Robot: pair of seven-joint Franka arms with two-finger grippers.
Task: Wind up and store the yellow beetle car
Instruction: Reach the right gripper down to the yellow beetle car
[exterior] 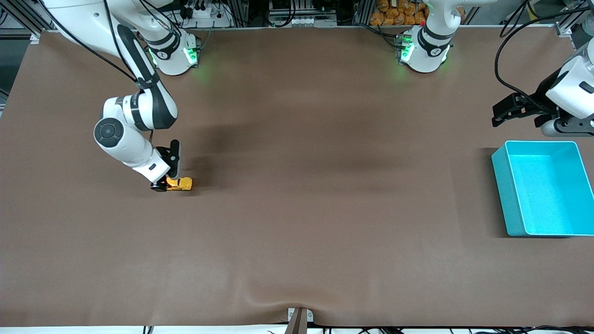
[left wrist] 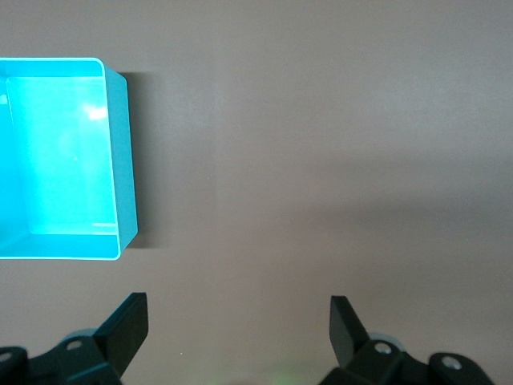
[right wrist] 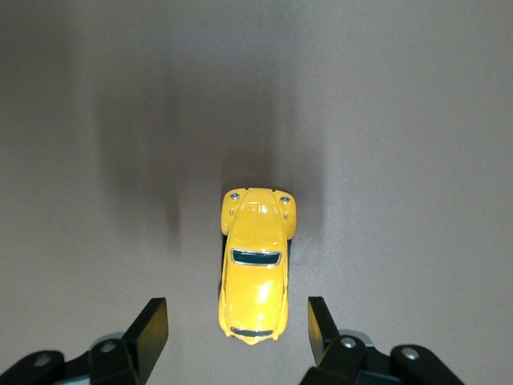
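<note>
We see a wide table (exterior: 297, 232) under a brown mat, its near edge puckered at the middle where a small bracket (exterior: 299, 317) clamps it. Along the top edge stand two arm bases lit green, with cables and metal framing past them. Most of the mat lies bare: the whole middle stretch between the two arms holds nothing.

We count one car (exterior: 180, 184), one bin (exterior: 503, 195) and two grippers. The yellow car sits on the mat toward the right arm's end of the table, well apart from the teal bin at the left arm's end.

The right gripper (right wrist: 237, 330) is still above the car, its fingers (right wrist: 151, 329) held on either side of the car's rear half with a gap showing on each side, so they are not yet gripping. In the front view one finger hides part of the car.

The left arm waits; its gripper (left wrist: 239, 325) hangs spread wide over bare mat beside the bin, which has nothing in it.
</note>
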